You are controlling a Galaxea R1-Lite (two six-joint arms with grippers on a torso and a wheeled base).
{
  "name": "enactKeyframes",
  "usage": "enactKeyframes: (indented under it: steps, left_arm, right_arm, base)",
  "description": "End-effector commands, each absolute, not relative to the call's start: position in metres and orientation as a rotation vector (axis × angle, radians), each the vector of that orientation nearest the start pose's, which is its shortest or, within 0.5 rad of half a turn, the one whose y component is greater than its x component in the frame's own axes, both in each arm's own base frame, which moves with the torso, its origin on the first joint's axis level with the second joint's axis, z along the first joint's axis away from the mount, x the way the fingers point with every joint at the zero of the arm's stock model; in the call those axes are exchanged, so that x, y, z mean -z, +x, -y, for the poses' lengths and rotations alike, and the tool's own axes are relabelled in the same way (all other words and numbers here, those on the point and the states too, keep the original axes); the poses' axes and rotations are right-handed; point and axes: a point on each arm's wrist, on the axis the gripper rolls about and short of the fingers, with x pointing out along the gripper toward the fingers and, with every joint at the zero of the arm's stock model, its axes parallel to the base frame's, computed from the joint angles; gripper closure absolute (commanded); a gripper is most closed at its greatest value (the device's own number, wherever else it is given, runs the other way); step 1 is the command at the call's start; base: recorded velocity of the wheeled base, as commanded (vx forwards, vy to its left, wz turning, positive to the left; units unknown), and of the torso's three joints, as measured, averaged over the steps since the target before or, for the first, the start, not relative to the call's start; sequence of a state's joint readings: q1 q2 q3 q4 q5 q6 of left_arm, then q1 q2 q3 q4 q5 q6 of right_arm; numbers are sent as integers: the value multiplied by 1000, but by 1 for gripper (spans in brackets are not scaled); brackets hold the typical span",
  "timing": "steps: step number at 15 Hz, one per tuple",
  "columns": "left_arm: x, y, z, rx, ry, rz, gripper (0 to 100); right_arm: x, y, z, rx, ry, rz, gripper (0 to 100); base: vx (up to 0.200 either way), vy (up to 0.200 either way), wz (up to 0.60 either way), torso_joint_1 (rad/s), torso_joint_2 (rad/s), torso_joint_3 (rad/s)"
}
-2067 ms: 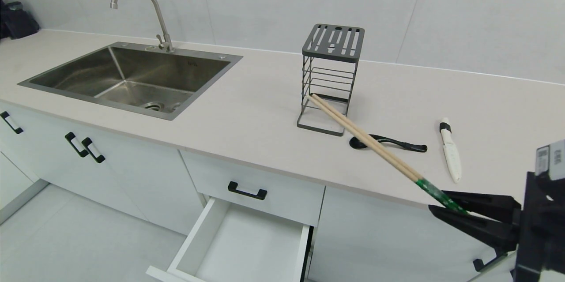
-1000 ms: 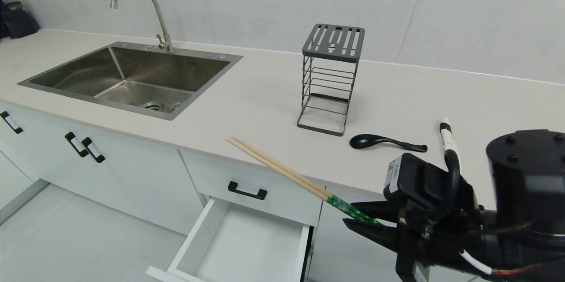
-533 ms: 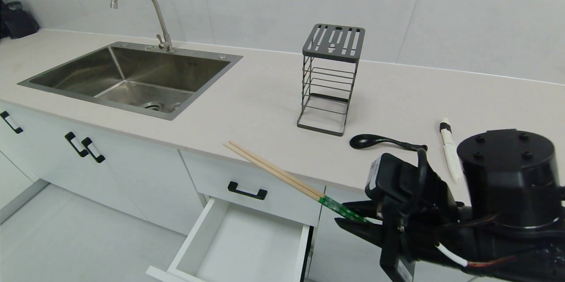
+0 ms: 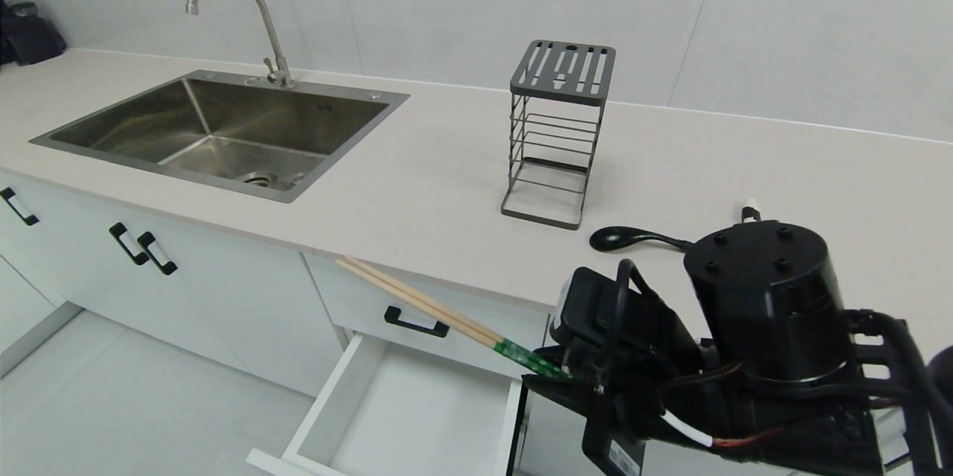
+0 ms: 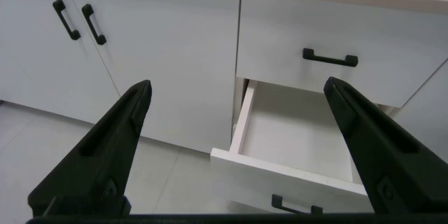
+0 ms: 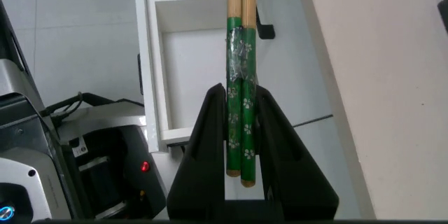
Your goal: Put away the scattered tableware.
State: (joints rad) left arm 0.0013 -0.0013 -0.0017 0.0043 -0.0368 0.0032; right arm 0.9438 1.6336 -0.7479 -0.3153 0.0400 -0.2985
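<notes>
Since the earlier frames the right gripper has carried the chopsticks off the worktop and down to just above the open drawer, its fingers closed on their green ends; the left gripper hangs with its fingers spread wide and empty. For a clean placement, the pair should probably be lowered along the drawer's length, clear of its front rim, before release. The arm hides most of the white knife and the handle end of the black spoon.
</notes>
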Motion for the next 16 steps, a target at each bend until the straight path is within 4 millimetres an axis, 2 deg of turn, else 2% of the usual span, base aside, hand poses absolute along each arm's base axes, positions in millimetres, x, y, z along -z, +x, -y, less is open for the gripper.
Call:
enactKeyframes:
  steps: [1,4,7,10,13,16]
  left_arm:
    - [-75,-23,1,35,3,-3,0]
    - [-75,-23,1,35,3,-3,0]
    - [-75,-23,1,35,5,-3,0]
    - [-75,-23,1,35,3,-3,0]
    - [-75,-23,1,35,3,-3,0]
    - [-75,-23,1,35,3,-3,0]
  right_arm:
    - [-152,159,-227,-1048,-532,-389,100]
    - [-152,162,-232,-1050,-514,-372,100]
    - [-172,169,-240,-1034,-425,-282,100]
    - [-178,163,-232,-1034,-386,-280,100]
    - [-183,157,-228,-1114,-363,-260,100]
    - [-191,152,-233,-1141,-352,-227,100]
  base:
    - [0,0,0,0,0,0]
    - [0,0,0,0,0,0]
    - [0,0,0,0,0,0]
    - [0,0,0,0,0,0]
    - [0,0,0,0,0,0]
    - [0,0,0,0,0,0]
